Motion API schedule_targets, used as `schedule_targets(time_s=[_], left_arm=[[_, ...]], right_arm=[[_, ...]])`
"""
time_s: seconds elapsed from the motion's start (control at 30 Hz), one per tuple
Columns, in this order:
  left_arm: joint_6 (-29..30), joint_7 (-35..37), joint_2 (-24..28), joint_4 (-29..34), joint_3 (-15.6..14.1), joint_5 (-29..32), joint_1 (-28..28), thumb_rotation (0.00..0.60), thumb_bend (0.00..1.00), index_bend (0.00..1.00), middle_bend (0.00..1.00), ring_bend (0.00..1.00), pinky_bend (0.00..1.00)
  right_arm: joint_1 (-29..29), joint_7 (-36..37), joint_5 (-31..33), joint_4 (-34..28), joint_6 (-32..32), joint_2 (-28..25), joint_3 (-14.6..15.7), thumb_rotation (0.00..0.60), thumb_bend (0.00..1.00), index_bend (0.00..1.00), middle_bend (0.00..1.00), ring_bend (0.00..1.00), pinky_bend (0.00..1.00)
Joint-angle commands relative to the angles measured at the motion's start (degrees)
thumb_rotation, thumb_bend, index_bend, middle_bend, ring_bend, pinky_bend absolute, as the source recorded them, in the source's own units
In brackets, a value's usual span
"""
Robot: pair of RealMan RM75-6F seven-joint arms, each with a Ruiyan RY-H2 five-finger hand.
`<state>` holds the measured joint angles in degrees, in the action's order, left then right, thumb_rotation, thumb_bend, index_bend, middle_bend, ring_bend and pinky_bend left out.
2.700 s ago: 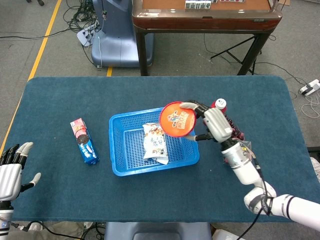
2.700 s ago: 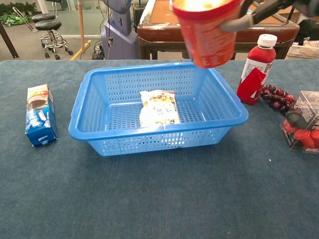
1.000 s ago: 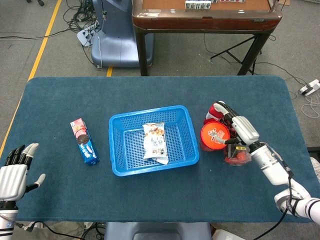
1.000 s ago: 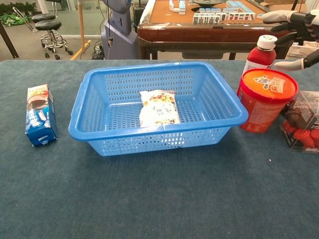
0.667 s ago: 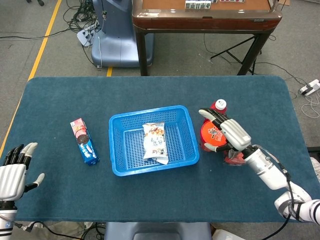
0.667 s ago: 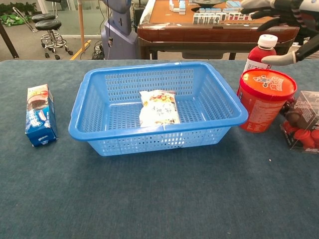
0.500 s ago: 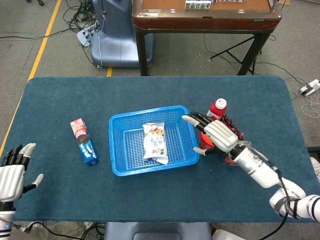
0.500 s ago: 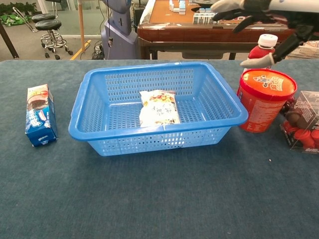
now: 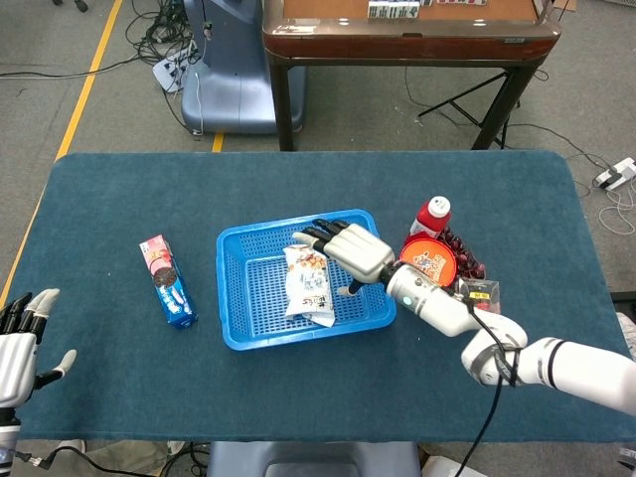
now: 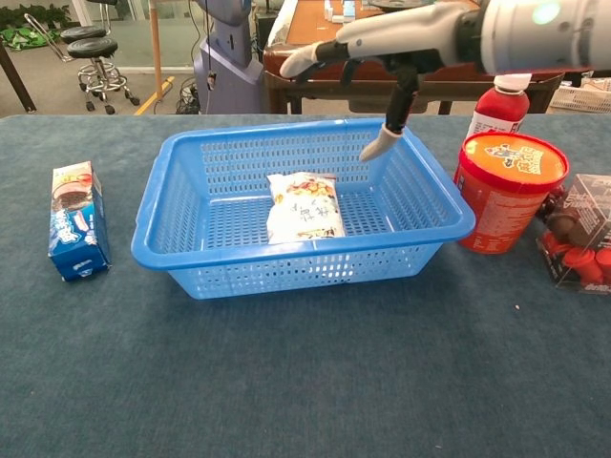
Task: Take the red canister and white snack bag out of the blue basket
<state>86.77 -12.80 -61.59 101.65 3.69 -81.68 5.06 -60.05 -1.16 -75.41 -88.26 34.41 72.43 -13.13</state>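
Right hand (image 9: 356, 253) hovers over the white snack bag (image 9: 307, 285), fingers (image 10: 315, 52) spread wide (holding nothing).

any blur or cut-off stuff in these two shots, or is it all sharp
Head view: sharp and evenly lit; the left robot hand is partly cropped at the left edge. Chest view: the right robot hand looks slightly soft, and the clear box runs off the right edge.

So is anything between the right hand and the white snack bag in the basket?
Nothing visible: the right hand hovers open above the white snack bag, which lies alone and uncovered in the blue basket.
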Motion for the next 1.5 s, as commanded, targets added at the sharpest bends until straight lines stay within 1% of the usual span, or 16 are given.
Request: schedule_targets(time_s=[0.03, 0.17, 0.37, 0.63, 0.87, 1.13, 1.3, 1.5], left_arm=[[-0.07, 0.16, -0.03, -0.16, 0.00, -0.02, -0.02, 0.600, 0.27, 0.09, 0.12, 0.07, 0.08], [-0.22, 0.49, -0.06, -0.50, -0.06, 0.01, -0.08, 0.600, 0.27, 0.09, 0.12, 0.07, 0.08], [-0.59, 0.59, -0.18, -0.83, -0.08, 0.54, -0.18, 0.600, 0.27, 0.09, 0.12, 0.07, 0.08], [-1.01, -0.05, -0.48, -0.58, -0.06, 0.36, 0.12, 0.600, 0.27, 0.09, 0.12, 0.07, 0.08], [-1.07, -0.37, -0.54, -0.42, 0.00, 0.26, 0.21, 0.600, 0.27, 0.09, 0.12, 0.07, 0.08], [-0.88, -0.21, -0.58, -0.73, 0.09, 0.63, -0.02, 0.600, 0.27, 0.09, 0.12, 0.07, 0.08], [-1.04, -0.02, -0.59, -1.00, 0.00, 1.04, -0.20, 0.600, 0.27, 0.09, 0.12, 0.07, 0.08], [-1.36, 0.26, -0.65, -1.35, -0.02, 1.48, -0.27, 0.600, 0.27, 0.09, 0.12, 0.07, 0.08]], right_arm=[[-4.32, -7.28, 6.30, 4.43, -3.02, 5.03, 0.09, 0.600, 0.03, 0.04, 0.10, 0.01, 0.15], [-5.92, -11.64, 9.17, 7.24, -3.30, 7.85, 1.65, 0.600, 0.00, 0.04, 0.10, 0.01, 0.15], [-6.49, -16.12, 9.29, 9.41, -2.54, 9.62, 4.64, 0.600, 0.00, 0.04, 0.10, 0.01, 0.15], [-5.92, -17.38, 7.16, 11.09, -2.09, 10.37, 7.32, 0.600, 0.00, 0.04, 0.10, 0.01, 0.15], [-6.23, -18.52, 5.89, 13.49, -2.71, 12.09, 8.75, 0.600, 0.00, 0.04, 0.09, 0.01, 0.15], [-6.45, -19.10, 5.56, 16.67, -1.90, 16.22, 8.70, 0.600, 0.00, 0.04, 0.09, 0.01, 0.15], [-6.24, -18.58, 5.40, 17.57, -0.52, 18.47, 7.94, 0.600, 0.00, 0.04, 0.09, 0.01, 0.15], [-6.61, -17.56, 5.32, 21.21, 0.35, 22.24, 6.66, 0.600, 0.00, 0.04, 0.09, 0.01, 0.15]])
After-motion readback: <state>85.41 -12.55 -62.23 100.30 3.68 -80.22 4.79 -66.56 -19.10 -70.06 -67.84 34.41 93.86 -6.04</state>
